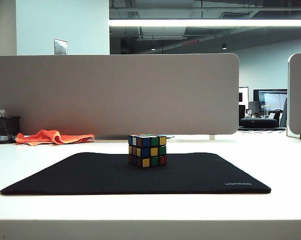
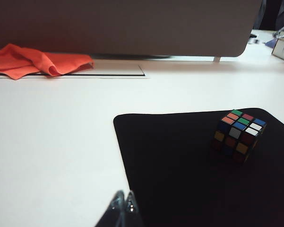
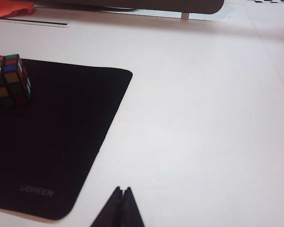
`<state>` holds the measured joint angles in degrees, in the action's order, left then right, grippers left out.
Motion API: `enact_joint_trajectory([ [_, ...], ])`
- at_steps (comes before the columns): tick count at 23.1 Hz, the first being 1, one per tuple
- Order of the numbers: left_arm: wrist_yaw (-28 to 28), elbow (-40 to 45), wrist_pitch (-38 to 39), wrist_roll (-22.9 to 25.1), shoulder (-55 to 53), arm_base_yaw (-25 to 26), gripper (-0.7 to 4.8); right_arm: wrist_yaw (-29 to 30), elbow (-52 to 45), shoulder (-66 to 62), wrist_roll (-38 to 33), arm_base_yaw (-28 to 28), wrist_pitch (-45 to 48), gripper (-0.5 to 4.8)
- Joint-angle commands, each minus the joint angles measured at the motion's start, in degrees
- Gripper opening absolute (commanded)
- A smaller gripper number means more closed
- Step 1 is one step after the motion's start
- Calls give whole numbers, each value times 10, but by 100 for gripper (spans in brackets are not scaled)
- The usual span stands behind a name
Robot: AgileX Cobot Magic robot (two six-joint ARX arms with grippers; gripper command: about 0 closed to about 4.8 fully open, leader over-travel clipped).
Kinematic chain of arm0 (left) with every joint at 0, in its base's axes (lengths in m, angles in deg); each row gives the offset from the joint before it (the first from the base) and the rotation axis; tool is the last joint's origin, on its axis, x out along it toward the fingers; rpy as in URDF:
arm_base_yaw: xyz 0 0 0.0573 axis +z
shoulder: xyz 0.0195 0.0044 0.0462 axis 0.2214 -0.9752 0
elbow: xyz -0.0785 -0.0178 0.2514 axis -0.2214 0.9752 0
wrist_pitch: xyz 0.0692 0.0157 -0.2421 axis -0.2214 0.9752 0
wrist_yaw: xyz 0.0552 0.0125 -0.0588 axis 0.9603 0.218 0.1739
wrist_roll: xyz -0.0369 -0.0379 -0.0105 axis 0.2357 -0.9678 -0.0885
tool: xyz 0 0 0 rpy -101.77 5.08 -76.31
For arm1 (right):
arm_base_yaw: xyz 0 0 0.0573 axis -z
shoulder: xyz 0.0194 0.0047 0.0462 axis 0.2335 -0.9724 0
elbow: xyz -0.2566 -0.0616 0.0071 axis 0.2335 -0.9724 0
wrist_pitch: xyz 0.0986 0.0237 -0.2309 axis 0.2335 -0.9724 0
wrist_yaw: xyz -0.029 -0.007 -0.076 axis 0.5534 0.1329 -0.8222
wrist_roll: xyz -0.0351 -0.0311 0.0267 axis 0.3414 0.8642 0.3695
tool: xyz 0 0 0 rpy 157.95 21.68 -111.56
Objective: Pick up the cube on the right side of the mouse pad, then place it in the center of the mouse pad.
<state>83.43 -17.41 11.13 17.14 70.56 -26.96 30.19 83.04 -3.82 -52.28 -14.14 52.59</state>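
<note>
Ext view: cube (image 1: 147, 150) sits upright mid mouse pad (image 1: 80, 175), no arms in sight. L wrist: left gripper (image 2: 124, 204) pinched closed, empty, over bare table (image 2: 52, 156) beside pad's edge, cube well apart. R wrist: right gripper (image 3: 123, 195) closed, empty, off pad's UGREEN corner; looks done, only risk is an arm swinging across and knocking cube off centre.

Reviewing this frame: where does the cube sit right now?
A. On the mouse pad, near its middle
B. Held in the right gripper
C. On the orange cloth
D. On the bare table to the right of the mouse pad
A: the cube rests on the mouse pad around its middle, while the left gripper and the right gripper have shut jaws and hold nothing.
</note>
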Motion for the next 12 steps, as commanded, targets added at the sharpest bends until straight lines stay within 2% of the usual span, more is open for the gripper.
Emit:
enact_joint_trajectory([
  [1,-19,15,-4,-5,16,0,-6,0,-3,0,30,0,27,-1],
  [12,-24,19,17,-2,15,1,-6,2,-3,16,42,0,18,-1],
])
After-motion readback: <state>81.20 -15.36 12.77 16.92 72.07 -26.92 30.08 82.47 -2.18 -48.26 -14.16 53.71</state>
